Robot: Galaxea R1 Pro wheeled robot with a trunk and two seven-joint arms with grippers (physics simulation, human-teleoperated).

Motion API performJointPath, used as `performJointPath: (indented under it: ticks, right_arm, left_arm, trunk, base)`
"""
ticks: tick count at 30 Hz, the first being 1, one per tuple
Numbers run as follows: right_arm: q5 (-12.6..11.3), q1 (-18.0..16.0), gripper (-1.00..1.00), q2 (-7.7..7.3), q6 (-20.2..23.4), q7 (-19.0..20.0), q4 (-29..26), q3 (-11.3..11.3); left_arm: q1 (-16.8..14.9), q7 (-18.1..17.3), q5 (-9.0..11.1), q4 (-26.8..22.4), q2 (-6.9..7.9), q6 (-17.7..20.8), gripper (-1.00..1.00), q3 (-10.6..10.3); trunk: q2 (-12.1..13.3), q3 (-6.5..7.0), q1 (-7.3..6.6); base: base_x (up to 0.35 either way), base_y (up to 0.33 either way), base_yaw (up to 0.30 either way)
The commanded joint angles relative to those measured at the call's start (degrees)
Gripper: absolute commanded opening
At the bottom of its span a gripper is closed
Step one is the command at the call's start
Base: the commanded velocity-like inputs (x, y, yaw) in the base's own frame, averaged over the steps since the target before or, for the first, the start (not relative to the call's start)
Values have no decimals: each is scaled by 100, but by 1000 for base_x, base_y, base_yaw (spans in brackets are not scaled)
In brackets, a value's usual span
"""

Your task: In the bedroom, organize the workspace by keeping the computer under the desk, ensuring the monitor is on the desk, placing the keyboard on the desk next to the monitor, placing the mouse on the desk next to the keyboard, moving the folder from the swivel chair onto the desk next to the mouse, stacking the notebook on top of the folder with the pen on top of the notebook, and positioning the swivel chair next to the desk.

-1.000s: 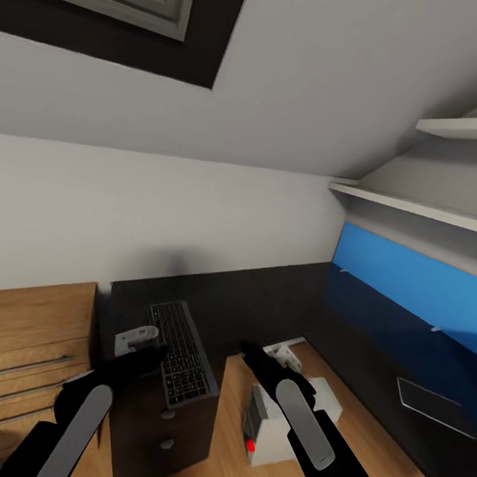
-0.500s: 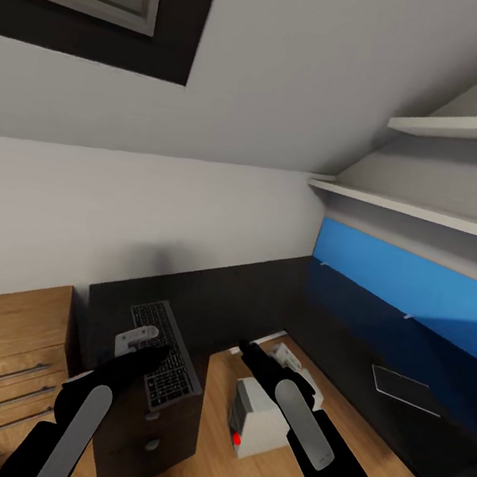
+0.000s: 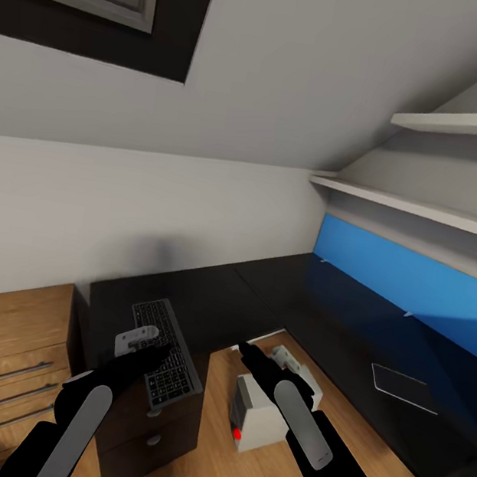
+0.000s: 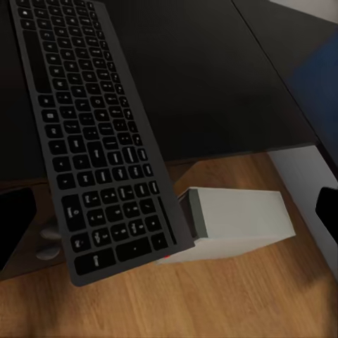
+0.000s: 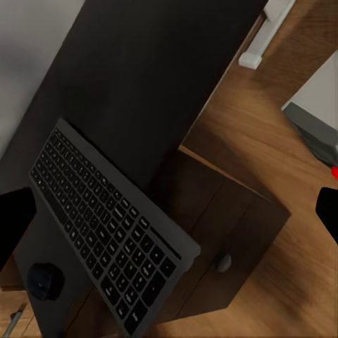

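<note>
Beneath the sloped ceiling, the keyboard [image 3: 164,356] overhangs the black cabinet [image 3: 145,425] edge near the counter [image 3: 345,342], so the left claw [image 3: 138,340], spread or not I cannot tell, could tip it floorward

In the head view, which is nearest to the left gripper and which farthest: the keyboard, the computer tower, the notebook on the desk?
From the left gripper:
1. Slim dark-keyed keyboard, directly beside it on the black drawer cabinet.
2. Light grey computer tower, on the floor to its right.
3. Thin dark notebook, far right on the glossy black desk.
</note>
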Motion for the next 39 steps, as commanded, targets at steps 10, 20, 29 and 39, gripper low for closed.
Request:
performJointPath:
  ticks: [10, 20, 29, 39]
  right_arm:
    - [-13, -7, 100, -5, 14, -36, -5, 10]
    - [-12, -7, 100, -5, 14, -36, -2, 13]
    - [-12, -7, 100, -5, 14, -36, -2, 12]
    - [4, -7, 100, -5, -101, -36, -2, 29]
  left_arm:
    - [-5, 56, -111, -7, 0, 10, 100, -4]
    - [-5, 52, -181, -7, -3, 10, 100, -4]
    - [-5, 48, -182, -7, -5, 10, 100, -4]
    - [-5, 48, -182, -7, -9, 10, 100, -4]
  trunk:
    - [396, 81, -219]
    - [797, 169, -439]
    - [1158, 249, -637]
    - [1559, 338, -856]
  base:
    - [0, 0, 58]
    - [0, 0, 62]
    - [0, 0, 62]
    - [0, 0, 62]
